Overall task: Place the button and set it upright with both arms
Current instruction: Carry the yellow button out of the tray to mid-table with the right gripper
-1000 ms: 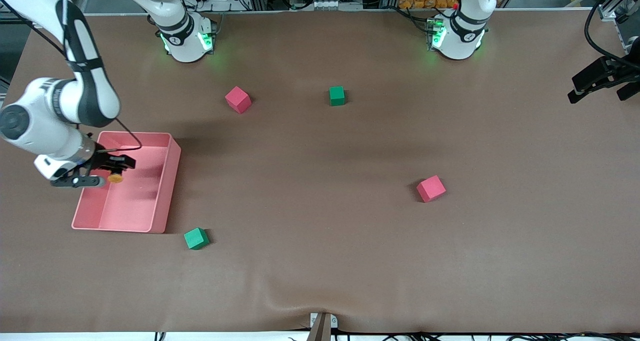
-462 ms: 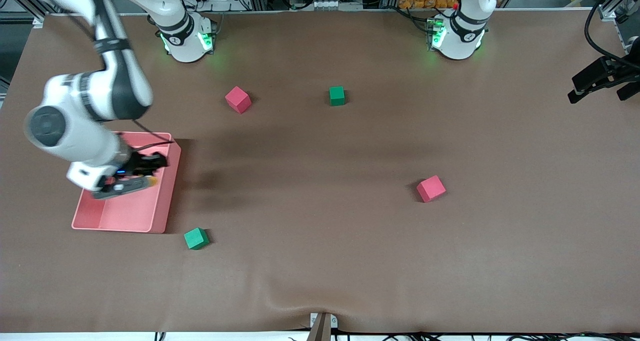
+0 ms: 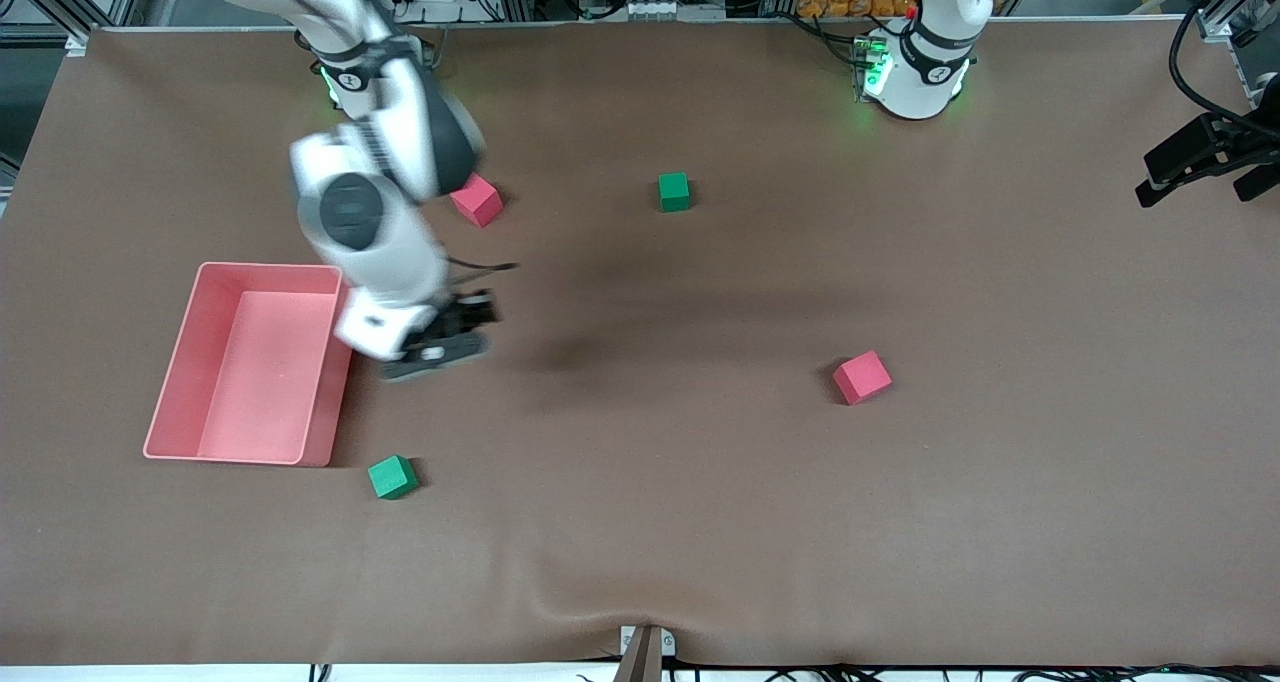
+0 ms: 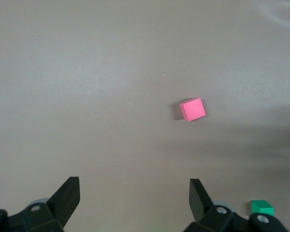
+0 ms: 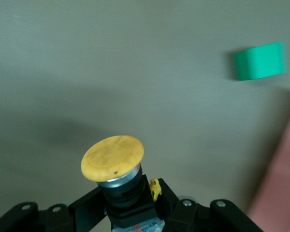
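Now over bare tabletop point(image 3: 700, 522) just beside the pink tray point(image 3: 175, 382), on its side toward the left arm's end: right gripper point(image 3: 440, 337), up in the air, jaws clamped on the black body of the button point(image 5: 113, 158). Orange-yellow cap tilted, seen from the right wrist view above the black fingers point(image 5: 89, 205); in the front view hidden by the hand. Not resting on anything but the jaws.

Near the tray's corner closest to the front camera: a green cube point(image 3: 392, 477), showing too in the right wrist view point(image 5: 259, 60). Farther from the camera, partly tucked under the right arm's elbow: a pink cube point(image 3: 477, 200). Beside that, toward the left arm's end: a second green cube point(image 3: 674, 191). Well apart, toward the left arm's end and nearer the camera: another pink cube point(image 3: 862, 377).

At the table's edge by the left arm's end, waiting: left gripper point(image 3: 1200, 167), jaws spread wide and holding nothing, fingers point(image 4: 67, 195) framing bare cloth in its wrist view, with a pink cube point(image 4: 192, 109) and a green one point(image 4: 262, 208) in sight.
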You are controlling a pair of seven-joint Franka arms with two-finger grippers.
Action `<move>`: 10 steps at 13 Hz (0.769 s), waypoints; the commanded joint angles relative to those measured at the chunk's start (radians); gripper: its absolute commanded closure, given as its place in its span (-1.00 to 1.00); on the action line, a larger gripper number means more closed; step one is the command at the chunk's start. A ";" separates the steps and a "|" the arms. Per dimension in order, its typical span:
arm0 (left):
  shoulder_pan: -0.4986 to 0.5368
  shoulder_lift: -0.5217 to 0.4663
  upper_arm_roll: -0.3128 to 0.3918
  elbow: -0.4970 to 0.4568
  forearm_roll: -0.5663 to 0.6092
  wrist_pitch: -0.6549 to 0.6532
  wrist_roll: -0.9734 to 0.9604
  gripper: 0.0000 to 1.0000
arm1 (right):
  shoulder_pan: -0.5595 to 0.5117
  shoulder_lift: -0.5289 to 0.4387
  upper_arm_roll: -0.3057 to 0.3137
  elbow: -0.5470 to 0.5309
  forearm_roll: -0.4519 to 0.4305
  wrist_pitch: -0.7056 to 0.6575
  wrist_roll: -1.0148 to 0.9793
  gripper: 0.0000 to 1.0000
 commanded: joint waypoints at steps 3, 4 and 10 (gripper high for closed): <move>0.004 0.003 -0.005 0.007 0.008 -0.015 -0.015 -1.00 | 0.202 0.297 -0.018 0.275 -0.017 0.049 0.415 0.99; 0.004 0.001 -0.005 0.005 0.008 -0.016 -0.015 -1.00 | 0.210 0.321 -0.018 0.283 -0.015 0.103 0.461 0.99; 0.003 0.001 -0.011 0.005 0.008 -0.038 -0.018 -1.00 | 0.257 0.451 -0.018 0.332 -0.011 0.240 0.635 0.69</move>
